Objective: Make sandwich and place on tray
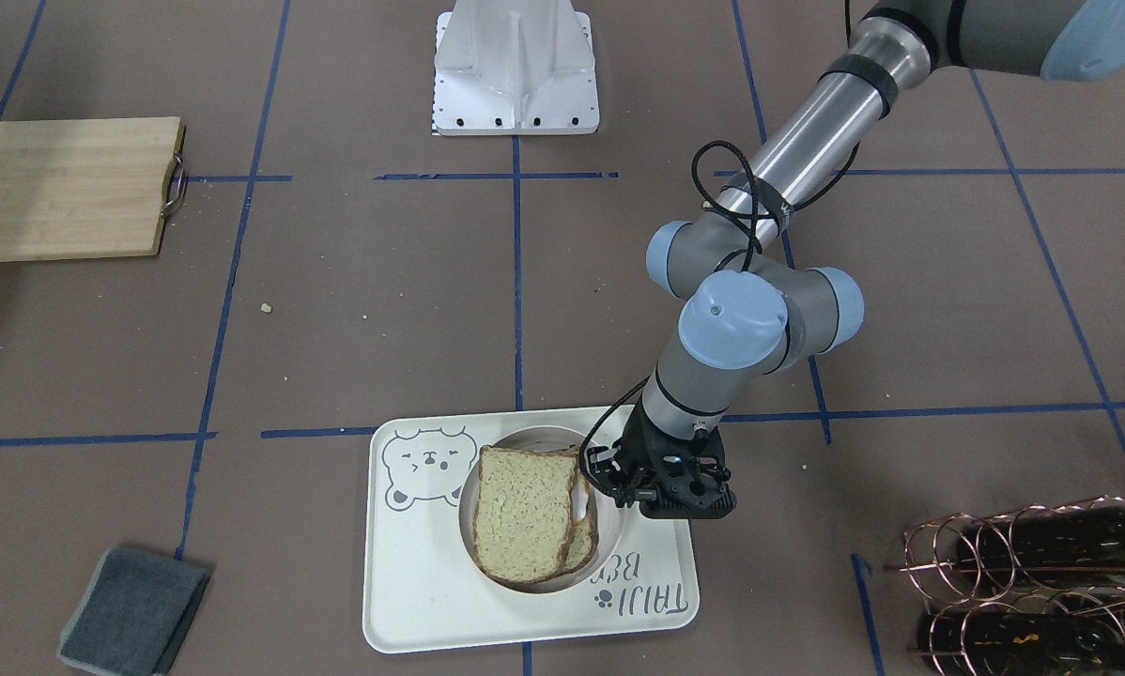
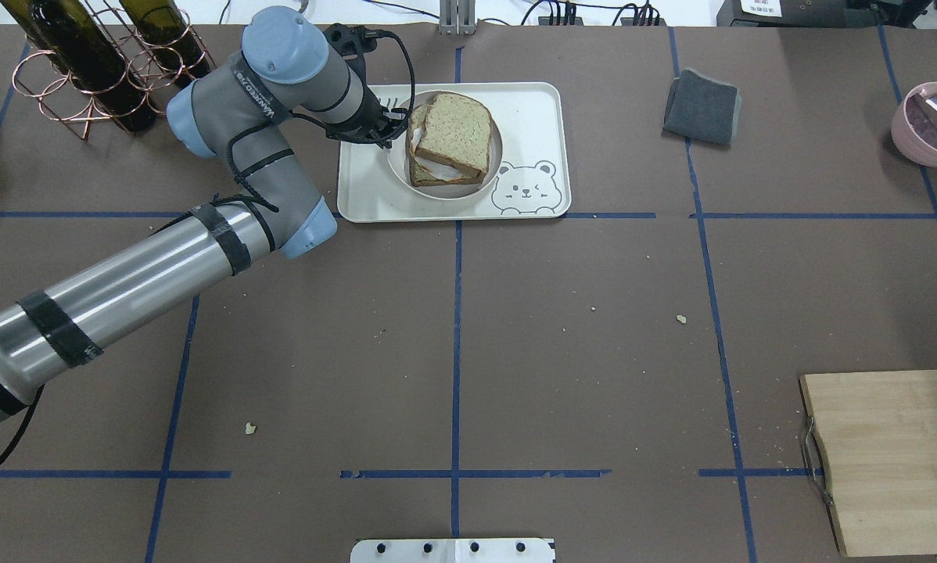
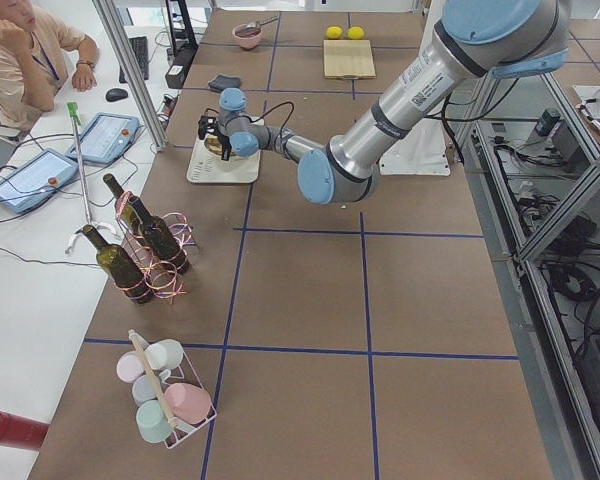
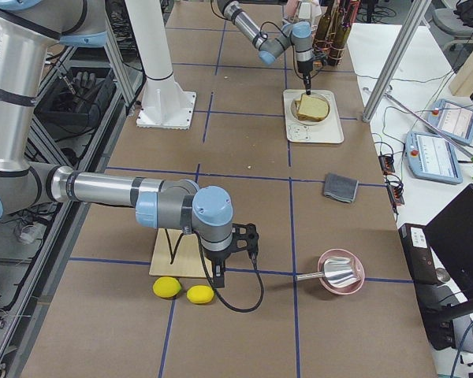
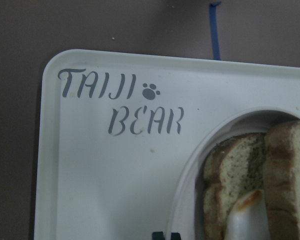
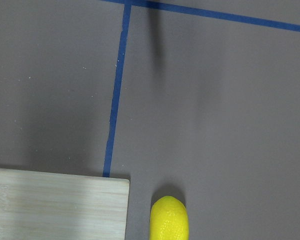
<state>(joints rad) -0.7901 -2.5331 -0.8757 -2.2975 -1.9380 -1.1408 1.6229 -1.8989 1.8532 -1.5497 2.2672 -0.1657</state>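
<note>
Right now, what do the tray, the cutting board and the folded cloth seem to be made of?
The tray is likely plastic, cream and matte, with a smooth moulded rim and rounded corners. The cutting board looks like wood, possibly bamboo, pale with straight grain lines. The cloth is soft grey fabric, maybe microfibre or felt, folded with thick, fuzzy edges.

The tray (image 5: 85,180) bears grey lettering (image 5: 121,102), "TAIJI" above "BEAR", at ten o'clock from the sandwich (image 5: 240,170) in the left wrist view. In the front-facing view the same words stand upside down at four o'clock from it. White print (image 2: 253,87) on the left arm (image 2: 124,289) is too blurred to read.
</note>
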